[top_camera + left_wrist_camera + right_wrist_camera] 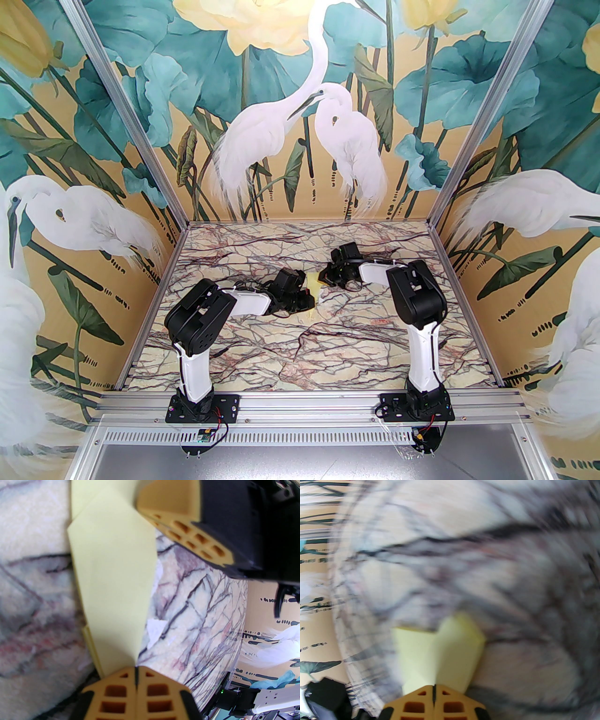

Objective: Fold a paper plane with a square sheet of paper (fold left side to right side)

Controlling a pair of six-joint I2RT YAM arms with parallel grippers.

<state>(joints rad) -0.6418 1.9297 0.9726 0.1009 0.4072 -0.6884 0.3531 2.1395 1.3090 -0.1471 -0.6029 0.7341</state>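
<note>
The square sheet of paper is folded into a narrow, pointed, pale yellow paper plane (pixel 312 282) at the middle of the table, between my two grippers. In the left wrist view the paper plane (pixel 112 573) runs from its tip, pinched in my shut left gripper (pixel 136 673), up to the right gripper's orange fingers (pixel 187 526). In the right wrist view my right gripper (pixel 434 688) is shut on the other end of the paper plane (pixel 438 653). From above, the left gripper (pixel 307 301) and right gripper (pixel 324 280) nearly meet over it.
A small white scrap (pixel 155 627) lies on the marble tabletop (pixel 300 356) just right of the paper. Aluminium posts and painted walls enclose the table on three sides. The right wrist view is blurred.
</note>
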